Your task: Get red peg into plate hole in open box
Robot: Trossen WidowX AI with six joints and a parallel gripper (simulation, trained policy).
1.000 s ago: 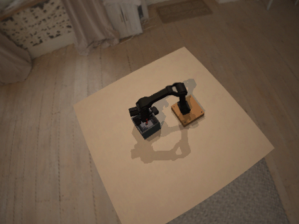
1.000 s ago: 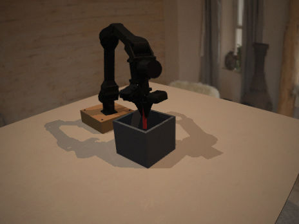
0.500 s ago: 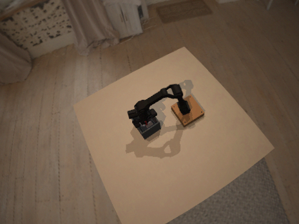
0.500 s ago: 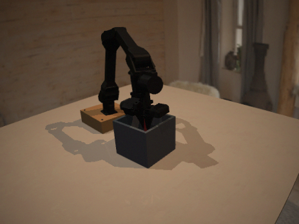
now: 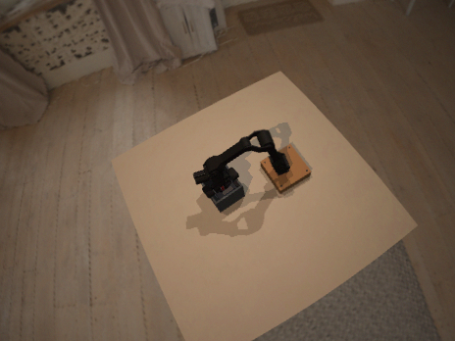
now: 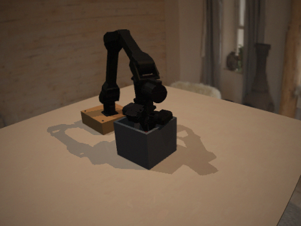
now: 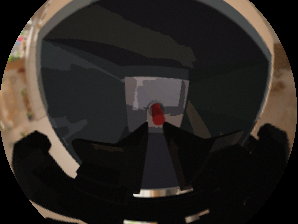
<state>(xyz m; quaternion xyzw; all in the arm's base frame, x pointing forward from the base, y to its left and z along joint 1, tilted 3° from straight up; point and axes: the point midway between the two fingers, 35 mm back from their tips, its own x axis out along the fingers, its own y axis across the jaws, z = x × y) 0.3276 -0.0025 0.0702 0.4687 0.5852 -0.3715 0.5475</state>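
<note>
On the table (image 5: pixel 255 274) (image 6: pixel 81 195), 1 black arm (image 5: pixel 232 153) (image 6: pixel 112 62) reaches over 1 grey box (image 5: pixel 231 200) (image 6: pixel 132 144) (image 7: pixel 85 102). The gripper (image 5: pixel 222 187) (image 6: pixel 146 127) (image 7: pixel 155 124) points down inside, its 2 fingers slightly apart (whether they pinch anything, I cannot tell). The red peg (image 7: pixel 157 116) is in the box, between or just beyond the fingertips, its far end at the plate's (image 7: pixel 167 90) hole.
</note>
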